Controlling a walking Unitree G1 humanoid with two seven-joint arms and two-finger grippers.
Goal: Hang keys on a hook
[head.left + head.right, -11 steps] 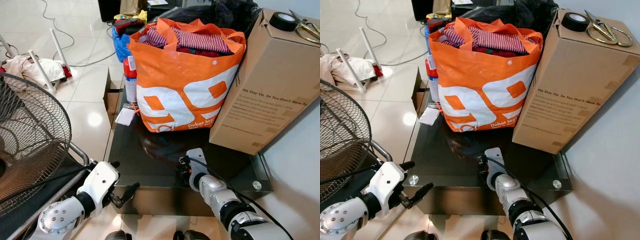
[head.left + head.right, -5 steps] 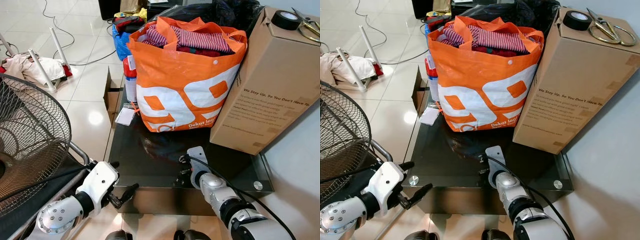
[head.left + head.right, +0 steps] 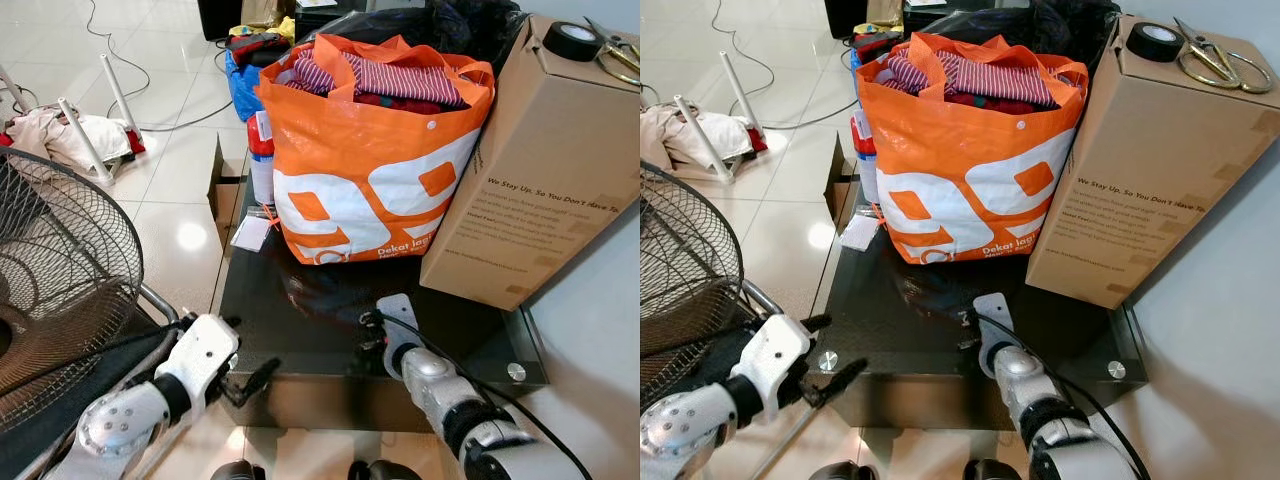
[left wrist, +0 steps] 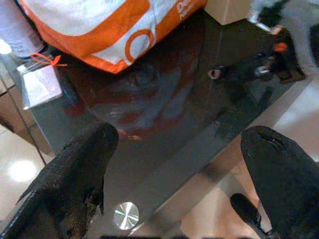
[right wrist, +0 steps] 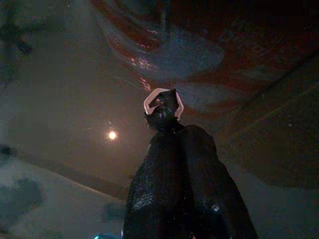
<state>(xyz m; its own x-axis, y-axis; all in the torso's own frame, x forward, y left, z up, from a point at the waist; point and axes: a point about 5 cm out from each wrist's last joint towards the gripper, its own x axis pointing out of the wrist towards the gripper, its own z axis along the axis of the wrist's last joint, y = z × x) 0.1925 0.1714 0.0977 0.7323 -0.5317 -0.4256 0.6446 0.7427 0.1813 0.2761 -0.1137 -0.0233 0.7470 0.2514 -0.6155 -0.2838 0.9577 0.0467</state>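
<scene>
My right gripper (image 3: 366,342) rests low over the dark glass table (image 3: 300,320), near its front edge. Its fingers (image 5: 172,164) are pressed together, and a small pale key ring (image 5: 160,98) is pinched at their tips. From the left wrist view, the same ring (image 4: 215,73) shows at the end of the right gripper, just above the glass. My left gripper (image 3: 243,352) hangs open beside the table's front left corner. Its two fingers (image 4: 75,184) are spread wide with nothing between them.
A full orange shopping bag (image 3: 370,150) stands on the back of the table. A tall cardboard box (image 3: 540,170) beside it on the right carries a tape roll (image 3: 566,40) and scissors (image 3: 1210,62). A fan grille (image 3: 50,280) stands close on the left. A white card (image 3: 250,232) and a can (image 3: 260,160) sit by the bag.
My right gripper has moved a little to the right, still shut. The left arm has shifted slightly and is blurred.
</scene>
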